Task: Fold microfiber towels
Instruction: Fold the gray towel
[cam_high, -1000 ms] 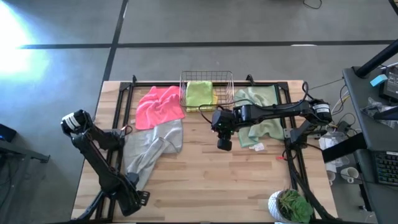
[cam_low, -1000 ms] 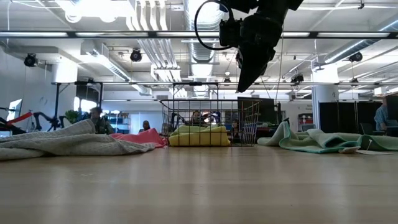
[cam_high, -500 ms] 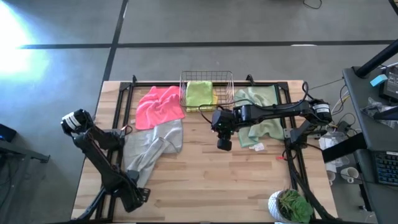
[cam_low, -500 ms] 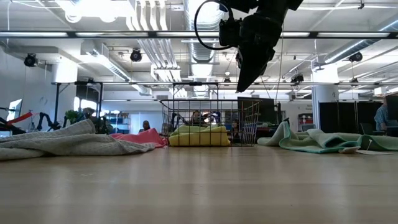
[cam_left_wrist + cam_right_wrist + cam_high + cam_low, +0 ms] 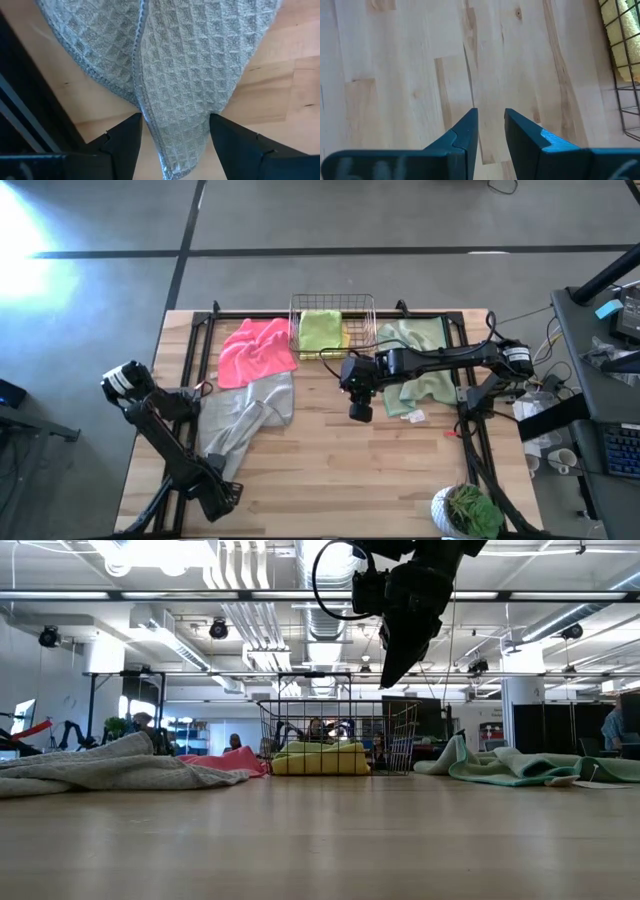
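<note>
Change: over the last second my left arm's elbow has slid a little down the surface's left edge in the high view; my right arm has not moved, and no towel has shifted.
Meaning: I judge folding hasn't started; I'm still lining up on the grey towel.
Left gripper (image 5: 172, 135): fingers wide apart, empty, poised over the grey towel's tapering end, one on each side of it; I can't tell if they touch the cloth.
Right gripper (image 5: 490, 131): hanging above bare wood mid-surface, in front of the basket; fingers close together with a narrow gap, holding nothing.
Grey towel (image 5: 245, 415): rumpled, at the left; waffle weave with a stitched hem, drawn into a long narrowing strip.
Pink towel (image 5: 256, 347): crumpled behind the grey one, touching it, just left of the basket.
Basket (image 5: 368, 301): copper wire, open grid, at the back centre.
Lime towel (image 5: 320, 330): folded inside the basket over a yellow towel (image 5: 320, 762).
Sage towel (image 5: 420, 370): loosely heaped right of the basket, a small white tag at its near edge.
Surface (image 5: 320, 470): pale butcher-block planks, bare in front.
</note>
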Controlling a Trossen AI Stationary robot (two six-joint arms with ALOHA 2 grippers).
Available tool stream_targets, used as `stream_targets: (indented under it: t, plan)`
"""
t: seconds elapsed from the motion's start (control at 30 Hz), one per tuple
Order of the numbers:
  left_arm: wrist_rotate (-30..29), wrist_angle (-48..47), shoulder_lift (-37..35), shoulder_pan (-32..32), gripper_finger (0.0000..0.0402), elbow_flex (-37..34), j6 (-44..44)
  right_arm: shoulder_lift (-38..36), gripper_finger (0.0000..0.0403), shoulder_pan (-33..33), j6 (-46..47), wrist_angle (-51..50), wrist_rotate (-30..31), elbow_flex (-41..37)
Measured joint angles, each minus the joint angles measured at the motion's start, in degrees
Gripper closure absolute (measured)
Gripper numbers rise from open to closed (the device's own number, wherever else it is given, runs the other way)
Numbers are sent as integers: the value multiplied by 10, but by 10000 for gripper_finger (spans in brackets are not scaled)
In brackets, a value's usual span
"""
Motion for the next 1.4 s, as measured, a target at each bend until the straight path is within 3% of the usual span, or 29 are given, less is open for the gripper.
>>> stream_targets:
  t: [0.2, 0.57, 0.83, 1.03, 1.2, 1.4]
  plan:
    - [4, 18, -7, 3, 200, -1, -1, 0, 317, 0, -1, 0, 0, 0]
    - [-2, 13, -7, 9, 315, 16, 0, 0, 317, 0, -1, 1, 0, 0]
    - [0, -13, -10, 8, 355, 51, 12, 0, 317, 0, -2, 13, 0, 0]
    - [3, -13, -13, 9, 369, 86, 69, 0, 317, 0, -39, 77, -5, 0]
    - [3, -17, -15, 10, 380, 111, 122, 11, 317, 0, -76, 179, -57, 0]
    - [2, -88, -15, 17, 396, 158, 185, 52, 317, 1, -123, 250, -79, 6]
